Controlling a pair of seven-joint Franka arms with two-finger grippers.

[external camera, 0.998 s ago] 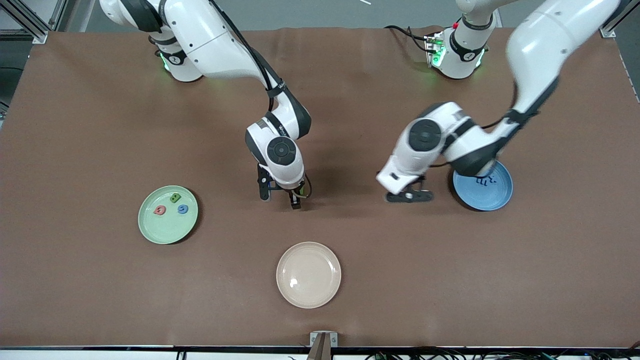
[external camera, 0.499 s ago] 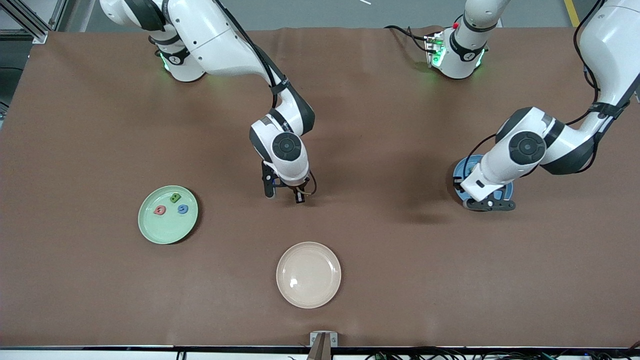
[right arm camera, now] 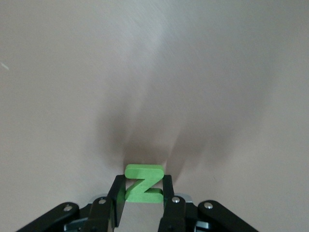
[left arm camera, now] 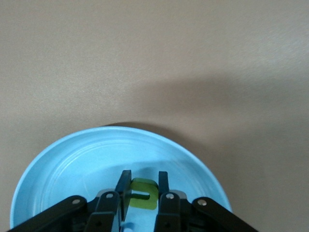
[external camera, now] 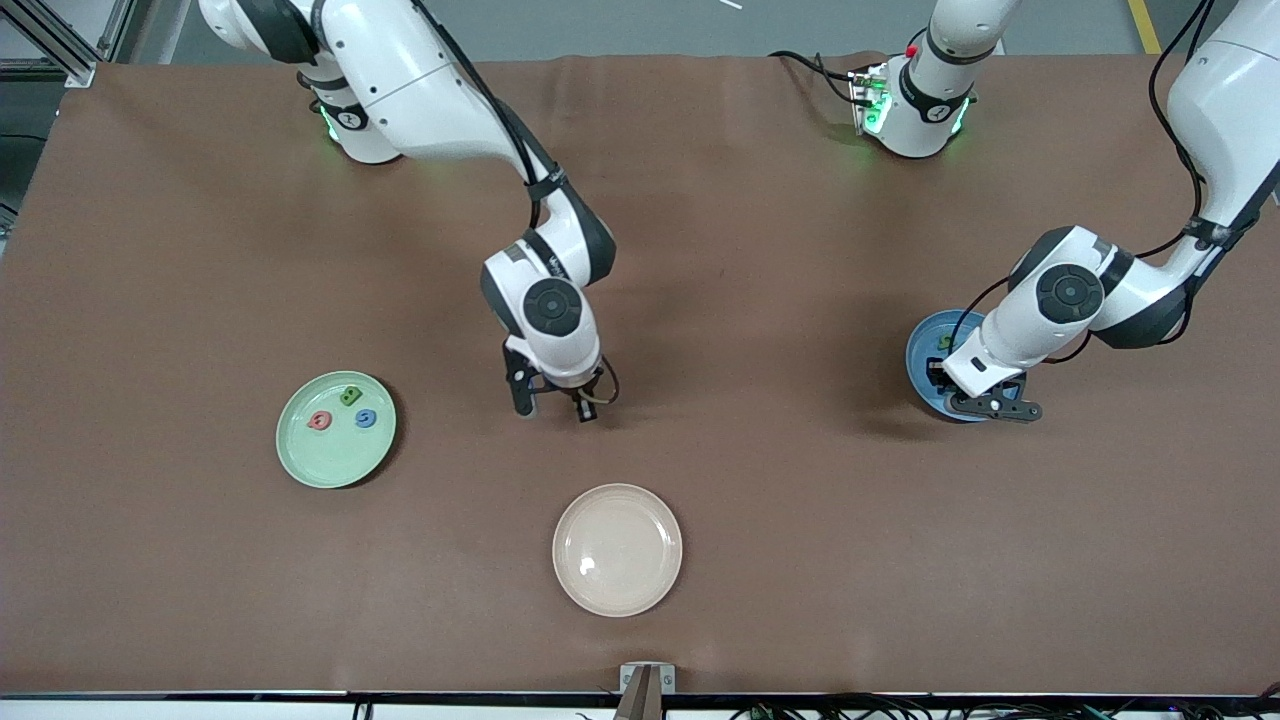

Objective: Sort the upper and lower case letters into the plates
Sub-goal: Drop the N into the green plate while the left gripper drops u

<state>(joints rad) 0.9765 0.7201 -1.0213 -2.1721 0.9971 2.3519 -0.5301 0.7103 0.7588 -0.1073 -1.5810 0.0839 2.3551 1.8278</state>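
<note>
My left gripper point(external camera: 985, 398) hangs low over the sky blue plate point(external camera: 922, 352), shut on an olive-green letter point(left arm camera: 144, 195). In the left wrist view the gripper point(left arm camera: 144, 180) has the plate point(left arm camera: 72, 164) right under it. My arm hides most of that plate; a small green letter point(external camera: 943, 343) shows in it. My right gripper point(external camera: 555, 405) is low over the bare table middle, shut on a bright green Z point(right arm camera: 143, 186) seen in the right wrist view point(right arm camera: 143, 180). The mint green plate point(external camera: 300, 455) holds a red point(external camera: 320, 421), a green point(external camera: 350, 396) and a blue letter point(external camera: 366, 418).
A cream-beige plate point(external camera: 617, 549) with nothing in it sits nearer the front camera than my right gripper. The brown table point(external camera: 200, 250) runs wide around all three plates. A metal bracket point(external camera: 646, 680) sits at the table's near edge.
My left arm swung from the table middle to over the sky blue plate and settled low there. My right gripper shifted slightly back and forth, then closed on the Z.
</note>
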